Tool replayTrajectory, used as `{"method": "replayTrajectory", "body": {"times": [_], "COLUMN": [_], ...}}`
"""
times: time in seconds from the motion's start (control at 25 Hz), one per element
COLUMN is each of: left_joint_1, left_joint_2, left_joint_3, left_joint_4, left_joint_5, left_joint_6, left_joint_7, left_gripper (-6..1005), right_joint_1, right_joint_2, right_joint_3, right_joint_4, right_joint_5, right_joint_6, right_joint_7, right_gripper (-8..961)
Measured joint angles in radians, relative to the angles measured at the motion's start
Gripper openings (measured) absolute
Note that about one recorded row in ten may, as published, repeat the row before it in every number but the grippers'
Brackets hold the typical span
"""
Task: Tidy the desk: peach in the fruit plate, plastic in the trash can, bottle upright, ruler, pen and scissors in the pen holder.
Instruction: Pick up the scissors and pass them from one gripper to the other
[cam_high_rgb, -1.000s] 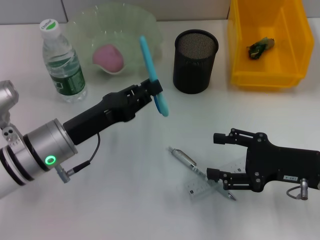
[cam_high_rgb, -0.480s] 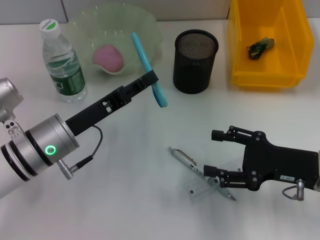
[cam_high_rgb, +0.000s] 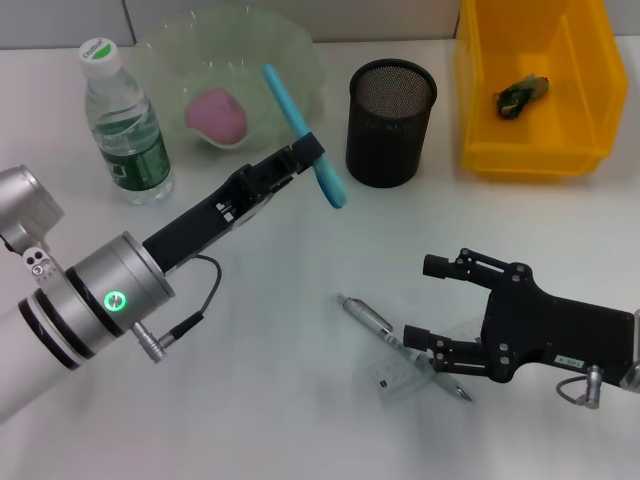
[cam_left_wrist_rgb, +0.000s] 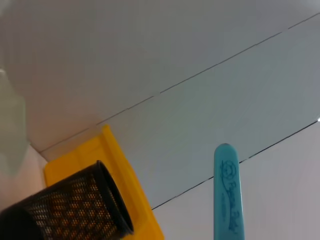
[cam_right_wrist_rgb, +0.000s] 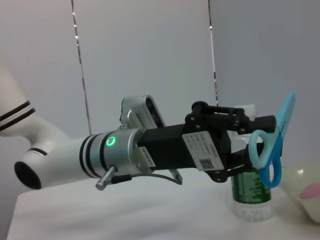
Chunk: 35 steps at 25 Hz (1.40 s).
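Note:
My left gripper (cam_high_rgb: 305, 152) is shut on the blue scissors (cam_high_rgb: 300, 130) and holds them tilted in the air, just left of the black mesh pen holder (cam_high_rgb: 391, 120). The right wrist view shows the scissors (cam_right_wrist_rgb: 272, 145) gripped near the handles. The scissors' tip (cam_left_wrist_rgb: 227, 195) shows beside the pen holder (cam_left_wrist_rgb: 70, 210). My right gripper (cam_high_rgb: 420, 300) is open low over the table, its lower finger over the pen (cam_high_rgb: 368, 318) and the clear ruler (cam_high_rgb: 400, 377). The peach (cam_high_rgb: 216, 112) lies in the green fruit plate (cam_high_rgb: 300, 50). The bottle (cam_high_rgb: 125, 125) stands upright.
A yellow bin (cam_high_rgb: 480, 100) at the back right holds a crumpled plastic wrapper (cam_high_rgb: 522, 93). The bottle stands at the back left, close to my left arm. The plate sits between the bottle and the pen holder.
My left gripper has carried the scissors a little to the right, toward the pen holder, and their tilt has shifted. My right gripper has barely moved, staying by the pen and ruler.

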Motion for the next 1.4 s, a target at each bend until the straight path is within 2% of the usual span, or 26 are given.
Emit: {"method": "replayTrajectory", "body": {"times": [0.36,0.56,1.0,1.4], "left_joint_1": [-0.021,-0.02,0.002,-0.002], "left_joint_2": [0.0,0.0,-0.002,-0.002], "left_joint_3": [-0.054,-0.084,-0.126,-0.192], "left_joint_4": [-0.079,-0.112,-0.152,-0.178], "left_joint_5": [0.009,0.01,0.011,0.038], "left_joint_6": [0.003,-0.005,-0.026,-0.054], "left_joint_7": [-0.074,-0.079,-0.08,-0.072], "left_gripper": [265,264,264,264], "right_joint_1": [-0.004,0.001,-0.005,0.001], "right_joint_2": [0.0,0.001,0.002,0.006], "right_joint_3": [0.033,0.074,0.085,0.249], "right_joint_4": [0.017,0.073,0.183,0.369], "right_joint_5": [0.0,0.004,0.098,0.102], "right_joint_6": [0.006,0.007,0.044,0.069], "right_joint_7": [-0.026,-0.112,-0.25,-0.434], "right_gripper": [809,808,807,805]}}
